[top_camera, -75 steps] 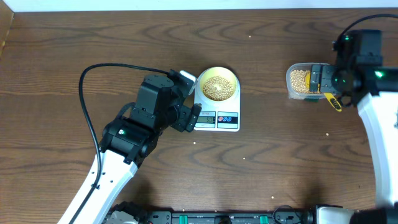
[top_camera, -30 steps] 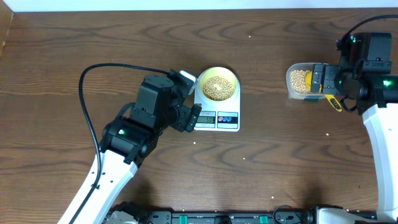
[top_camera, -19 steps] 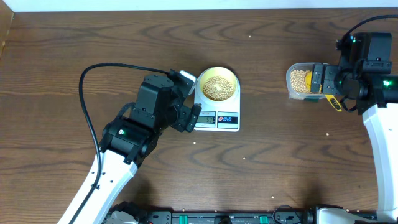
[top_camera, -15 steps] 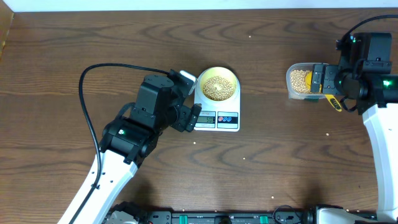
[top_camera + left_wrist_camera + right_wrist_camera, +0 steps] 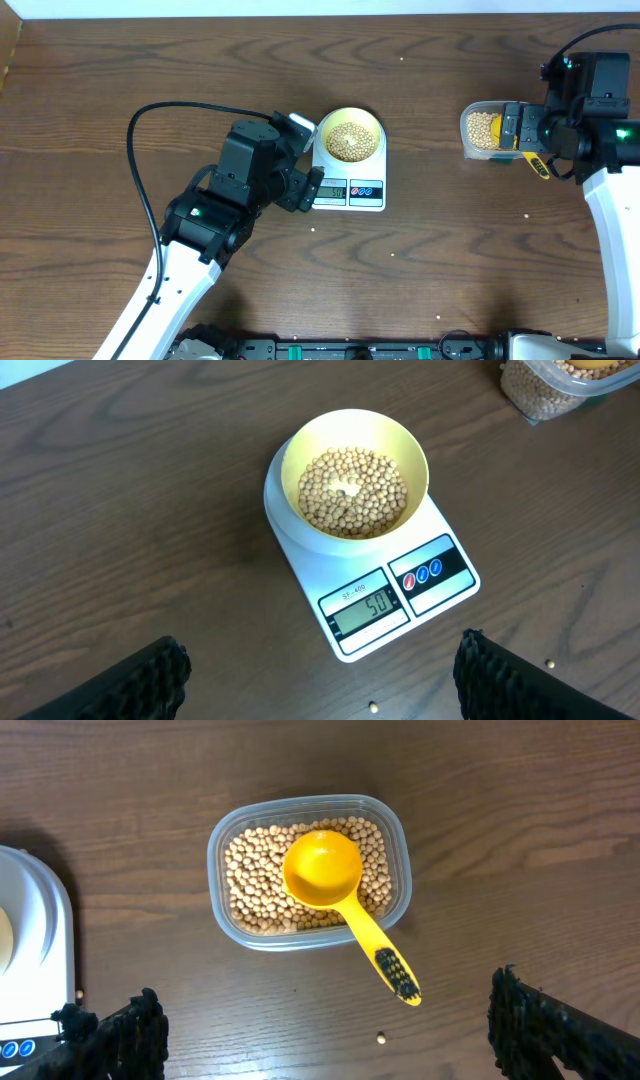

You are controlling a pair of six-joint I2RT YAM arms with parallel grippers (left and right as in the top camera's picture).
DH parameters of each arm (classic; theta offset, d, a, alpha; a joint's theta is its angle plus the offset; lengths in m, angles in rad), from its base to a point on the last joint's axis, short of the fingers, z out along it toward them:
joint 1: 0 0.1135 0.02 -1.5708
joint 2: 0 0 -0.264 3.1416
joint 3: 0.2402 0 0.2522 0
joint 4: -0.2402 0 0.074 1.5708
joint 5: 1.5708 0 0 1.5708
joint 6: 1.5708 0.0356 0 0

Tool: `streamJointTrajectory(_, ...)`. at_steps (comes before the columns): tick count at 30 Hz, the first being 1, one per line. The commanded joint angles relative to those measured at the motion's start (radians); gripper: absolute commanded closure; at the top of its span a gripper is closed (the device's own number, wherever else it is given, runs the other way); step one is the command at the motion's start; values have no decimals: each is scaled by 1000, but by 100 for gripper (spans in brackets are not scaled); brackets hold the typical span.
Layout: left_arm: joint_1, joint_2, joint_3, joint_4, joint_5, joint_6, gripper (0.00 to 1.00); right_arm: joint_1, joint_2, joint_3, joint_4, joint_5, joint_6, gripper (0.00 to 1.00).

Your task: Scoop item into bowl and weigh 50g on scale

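Observation:
The pale-yellow bowl [image 5: 353, 480] stands on the white scale [image 5: 440, 585], about half full of tan beans [image 5: 352, 492]. The scale's display [image 5: 365, 605] reads 50. My left gripper [image 5: 320, 695] hovers open just left of the scale, with nothing between its fingers. My right gripper [image 5: 340, 1050] hangs open over the clear tub [image 5: 395, 830], also holding nothing. The yellow scoop [image 5: 322, 870] lies in that tub, cup up on the beans, with its handle sticking out over the rim.
Loose beans lie on the wood: one [image 5: 380, 1038] near the scoop's handle, one [image 5: 372, 707] in front of the scale. The left arm's black cable [image 5: 170, 110] loops over the table at the left. The table's far edge runs along the top of the overhead view.

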Motion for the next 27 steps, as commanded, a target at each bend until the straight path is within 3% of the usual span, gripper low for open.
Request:
streamJointTrajectory(1, 2, -1, -3, 0, 10, 3, 14, -5, 1, 5, -1, 1, -12, 1)
streamJointTrajectory(16, 2, -140, -59, -44, -3, 2, 14, -5, 1, 5, -1, 1, -12, 1)
streamJointTrajectory(27, 6, -452, -473, 267, -109, -111, 13, -5, 1, 5, -1, 1, -12, 1)
